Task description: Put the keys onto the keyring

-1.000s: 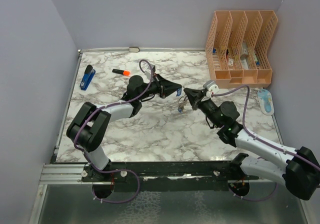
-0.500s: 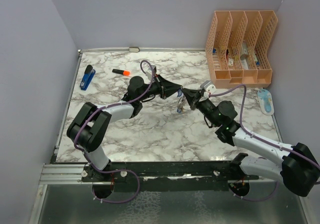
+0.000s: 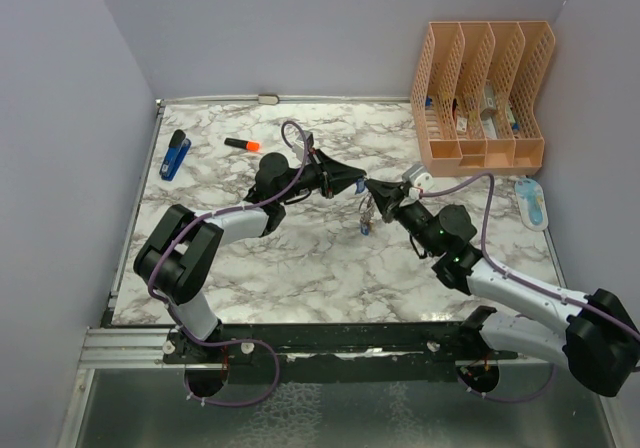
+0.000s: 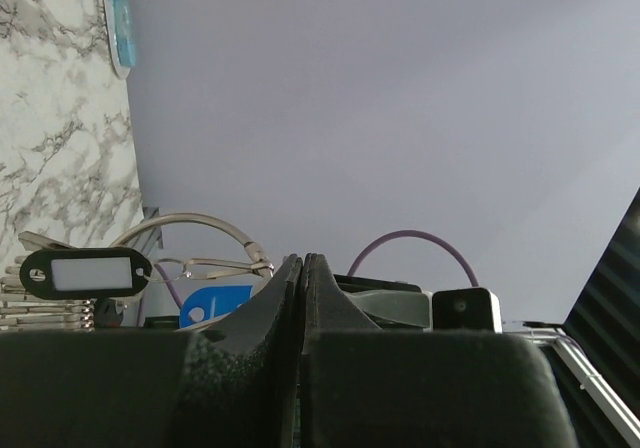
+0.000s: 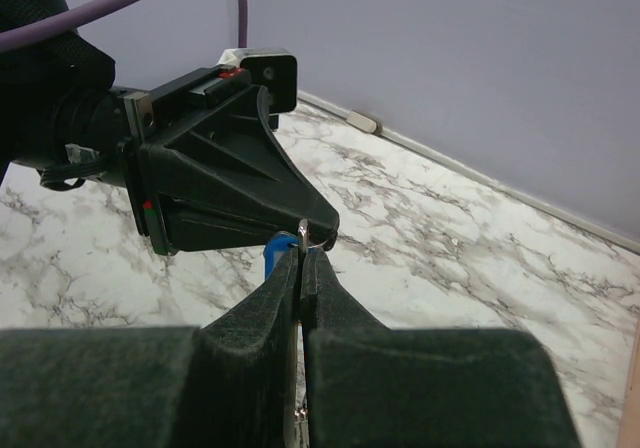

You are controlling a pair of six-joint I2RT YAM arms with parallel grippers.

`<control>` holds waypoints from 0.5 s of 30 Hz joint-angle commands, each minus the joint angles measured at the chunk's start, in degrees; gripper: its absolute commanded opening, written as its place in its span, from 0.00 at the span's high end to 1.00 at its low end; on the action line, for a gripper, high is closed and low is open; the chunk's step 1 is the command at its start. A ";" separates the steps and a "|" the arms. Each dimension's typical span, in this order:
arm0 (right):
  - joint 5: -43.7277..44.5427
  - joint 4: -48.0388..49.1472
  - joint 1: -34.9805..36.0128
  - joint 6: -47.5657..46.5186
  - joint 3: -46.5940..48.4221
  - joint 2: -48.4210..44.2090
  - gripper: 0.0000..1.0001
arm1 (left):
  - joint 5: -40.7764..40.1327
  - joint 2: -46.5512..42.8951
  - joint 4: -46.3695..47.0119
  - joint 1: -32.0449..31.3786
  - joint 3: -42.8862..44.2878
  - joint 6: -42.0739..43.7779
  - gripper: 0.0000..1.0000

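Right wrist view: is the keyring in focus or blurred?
Right wrist view: the keyring wire is tiny but crisp at the tips, while the right hand is dark and soft up close. Top external view: evenly lit, ring too small to resolve.

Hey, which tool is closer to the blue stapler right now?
Left. The left tool reaches from the side of the blue stapler to where both tips meet mid-table; the right tool points in from the opposite side, farther away.
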 commanded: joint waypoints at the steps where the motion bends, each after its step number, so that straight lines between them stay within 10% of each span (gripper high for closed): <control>1: -0.16 3.29 0.45 -0.62 -0.71 -1.43 0.99 | 1.39 0.21 3.22 -0.32 -0.31 -1.48 1.00; 15: 0.48 3.69 0.45 -1.00 -1.25 -1.22 0.99 | 1.69 0.22 4.06 -1.20 -0.32 -2.25 1.00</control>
